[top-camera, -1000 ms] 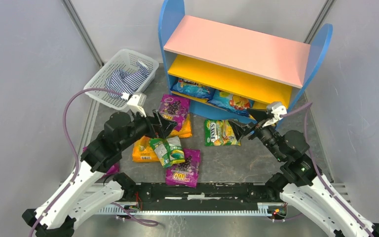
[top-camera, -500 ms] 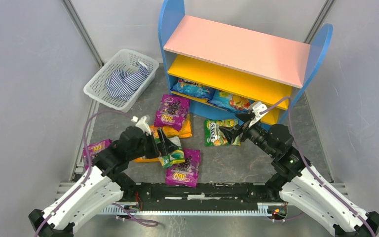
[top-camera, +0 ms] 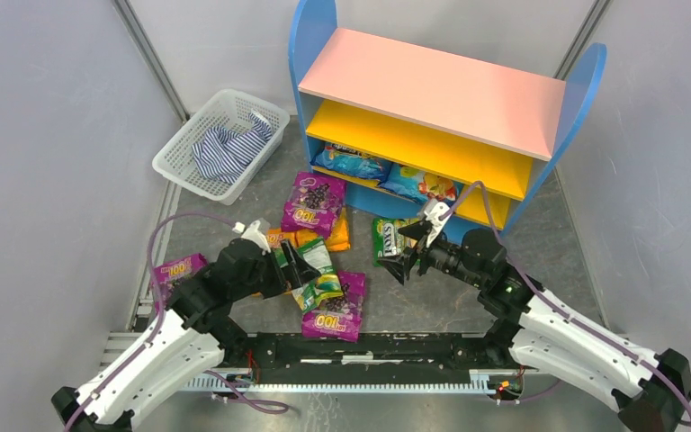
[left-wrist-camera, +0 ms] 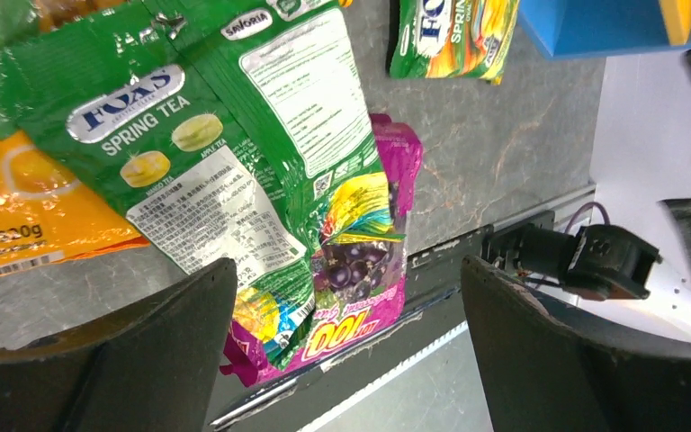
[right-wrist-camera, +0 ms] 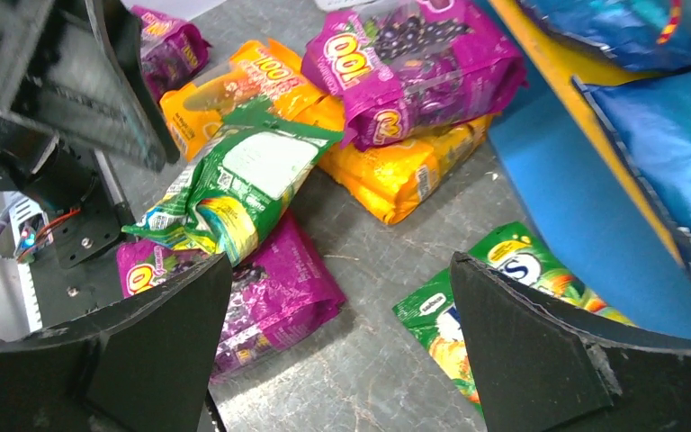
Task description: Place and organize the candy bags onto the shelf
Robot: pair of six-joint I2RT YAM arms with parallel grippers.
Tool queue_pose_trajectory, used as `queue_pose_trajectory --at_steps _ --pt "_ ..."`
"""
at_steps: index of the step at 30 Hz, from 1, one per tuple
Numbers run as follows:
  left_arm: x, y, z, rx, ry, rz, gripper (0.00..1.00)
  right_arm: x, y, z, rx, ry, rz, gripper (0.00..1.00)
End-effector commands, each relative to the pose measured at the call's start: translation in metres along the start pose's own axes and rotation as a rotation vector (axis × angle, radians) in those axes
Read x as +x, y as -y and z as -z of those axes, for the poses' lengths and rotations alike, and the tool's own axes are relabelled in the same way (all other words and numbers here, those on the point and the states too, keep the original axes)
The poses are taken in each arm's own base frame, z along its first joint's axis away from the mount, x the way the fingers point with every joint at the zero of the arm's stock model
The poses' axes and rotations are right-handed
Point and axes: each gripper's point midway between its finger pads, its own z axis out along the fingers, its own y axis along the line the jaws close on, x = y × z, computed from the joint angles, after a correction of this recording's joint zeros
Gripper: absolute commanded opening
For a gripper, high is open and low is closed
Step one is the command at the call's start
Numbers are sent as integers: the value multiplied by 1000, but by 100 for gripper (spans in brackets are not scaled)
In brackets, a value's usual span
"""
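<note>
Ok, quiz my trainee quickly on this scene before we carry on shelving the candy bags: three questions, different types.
1. True or false: the blue-white striped cloth lies on top of the blue-sided three-tier shelf.
2. The glossy blue pouches on that shelf sit in: A) the top tier, B) the middle tier, C) the lowest tier.
3. Which gripper is nearest the green Fox's Spring Tea pouch?
Key: 1 false, the cloth lies in the white plastic mesh basket; 2 C; 3 the left gripper, which is open.
</note>
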Motion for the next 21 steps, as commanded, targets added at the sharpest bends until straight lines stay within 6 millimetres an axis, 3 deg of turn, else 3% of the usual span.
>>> queue_pose_trajectory --at_steps 1,4,7,11,14,18,21 --pt "-20 -11 14 -124 83 22 99 4 -14 -11 -36 4 24 98" --pt "-8 -26 10 -178 59 114 92 12 -26 -18 -56 -16 37 98" --pt "6 -33 5 -181 30 217 91 19 -37 -25 -72 -34 49 98" --pt "9 -38 4 -174 42 243 91 26 -49 -31 -102 -46 53 98" --pt "14 -28 -6 -94 14 245 91 29 -56 -35 -115 -56 62 98" --pt "23 0 -23 106 -43 267 90 34 -63 -38 -118 -72 101 98" --pt "21 1 -28 121 -29 285 76 39 -68 -39 -136 -87 139 98"
